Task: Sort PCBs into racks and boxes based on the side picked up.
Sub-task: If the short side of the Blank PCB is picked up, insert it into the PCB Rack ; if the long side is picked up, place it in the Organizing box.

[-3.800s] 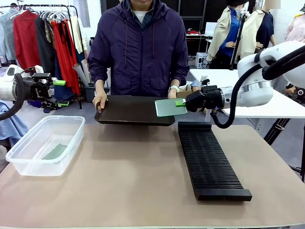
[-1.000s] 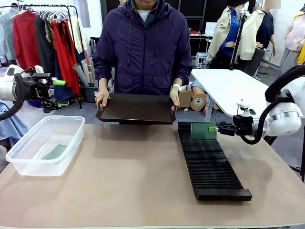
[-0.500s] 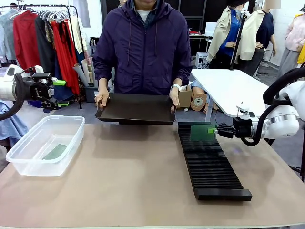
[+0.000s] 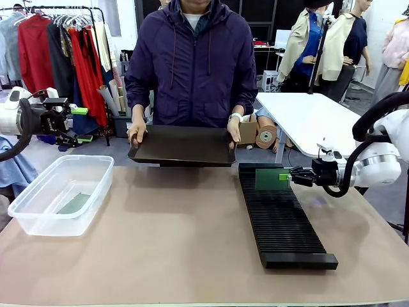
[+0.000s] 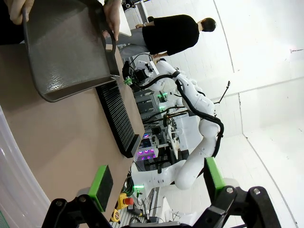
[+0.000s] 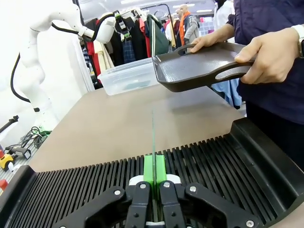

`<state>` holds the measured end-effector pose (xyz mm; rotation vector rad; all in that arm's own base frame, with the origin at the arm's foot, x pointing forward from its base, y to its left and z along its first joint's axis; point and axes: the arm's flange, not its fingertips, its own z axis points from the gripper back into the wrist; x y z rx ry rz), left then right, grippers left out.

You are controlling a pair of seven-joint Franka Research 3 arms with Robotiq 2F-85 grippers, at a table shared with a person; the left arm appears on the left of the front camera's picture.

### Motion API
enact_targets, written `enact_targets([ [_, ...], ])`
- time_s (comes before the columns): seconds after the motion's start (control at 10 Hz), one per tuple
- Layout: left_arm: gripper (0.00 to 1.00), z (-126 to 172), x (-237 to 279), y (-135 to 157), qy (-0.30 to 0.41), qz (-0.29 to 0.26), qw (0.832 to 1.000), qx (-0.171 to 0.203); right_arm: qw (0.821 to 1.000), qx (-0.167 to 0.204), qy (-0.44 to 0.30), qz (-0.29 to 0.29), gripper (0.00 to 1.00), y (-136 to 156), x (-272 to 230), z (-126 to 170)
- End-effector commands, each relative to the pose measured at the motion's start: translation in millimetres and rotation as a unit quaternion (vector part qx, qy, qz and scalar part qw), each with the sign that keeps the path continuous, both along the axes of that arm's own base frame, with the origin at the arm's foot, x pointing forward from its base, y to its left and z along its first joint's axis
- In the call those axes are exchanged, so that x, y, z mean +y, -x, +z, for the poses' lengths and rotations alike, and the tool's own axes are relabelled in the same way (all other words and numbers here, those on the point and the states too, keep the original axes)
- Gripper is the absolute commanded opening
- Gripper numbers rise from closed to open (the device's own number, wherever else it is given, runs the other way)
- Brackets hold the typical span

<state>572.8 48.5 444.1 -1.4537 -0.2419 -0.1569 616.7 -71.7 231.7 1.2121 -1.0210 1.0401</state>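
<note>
- The right gripper (image 4: pixel 287 175) reaches in from the right over the far end of the rack (image 4: pixel 281 217), its fingers (image 6: pixel 155 172) pinching a green PCB (image 4: pixel 270 178) by its right edge.
- That PCB stands upright on edge, its lower edge just above the rack's far slots; in the right wrist view the board (image 6: pixel 153 137) runs straight away from the green pads, in line with the ribs.
- The rack lies lengthwise on the right half of the table (image 4: pixel 172 243).
- The left gripper (image 4: pixel 77 125) hangs off the table's left edge, above and behind the clear box (image 4: pixel 61 195), its fingers (image 5: pixel 100 186) spread wide with nothing between them.
- A second PCB (image 4: pixel 74 203) lies flat on the bottom of the box.
- Across the table a person in a purple jacket holds a black tray (image 4: pixel 182 146) level with both hands (image 4: pixel 135 133), just above the far edge of the table and close beside the rack's far end.
</note>
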Motion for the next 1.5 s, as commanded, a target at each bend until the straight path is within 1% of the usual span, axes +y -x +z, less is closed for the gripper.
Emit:
enact_targets([
  [0.0,1.0,1.9,0.8,2.1,-0.004,0.001,1.0,0.0,1.0,0.006,0.012,0.004,0.0,-5.4,2.6,2.9],
  [0.1,1.0,1.9,0.8,2.1,-0.004,0.001,1.0,0.0,1.0,0.007,0.014,0.005,0.0,-6.3,3.0,2.5],
  [0.2,1.0,1.9,0.8,2.1,-0.004,0.001,1.0,0.0,0.999,0.029,0.017,0.009,0.0,-5.4,4.1,2.9],
  [0.3,1.0,1.9,0.8,2.1,-0.004,0.001,1.0,0.0,1.0,0.001,0.004,0.003,0.0,0.5,0.6,-1.5],
  [1.2,1.0,1.9,0.8,2.1,-0.004,0.001,1.0,0.0,1.0,0.001,0.004,0.003,0.0,0.5,0.6,-1.5],
  [1.3,1.0,1.9,0.8,2.1,-0.004,0.001,1.0,0.0,1.0,0.007,0.007,0.004,0.0,1.6,-1.2,-3.4],
  [1.4,1.0,1.9,0.8,2.1,-0.004,0.001,1.0,0.0,1.0,0.011,0.01,-0.009,0.0,-0.3,-0.3,-5.3],
])
